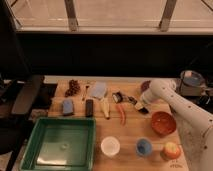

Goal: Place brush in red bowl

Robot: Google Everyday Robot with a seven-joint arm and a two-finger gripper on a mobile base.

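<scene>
The brush (127,100) lies on the wooden table (150,135) near its middle, with its black handle slanting down to the right. My gripper (141,105) is at the end of the white arm (170,97), low over the right end of the brush. The red bowl (163,123) sits empty on the table, to the right of the gripper and nearer the front.
A dark purple bowl (146,85) shows behind the arm. A red chili (122,115), banana (105,107), black block (89,107), blue sponge (67,106), grapes (74,88) and grey cloth (98,90) lie to the left. A green tray (60,142), white cup (110,146), blue cup (144,146) and orange fruit (171,150) stand in front.
</scene>
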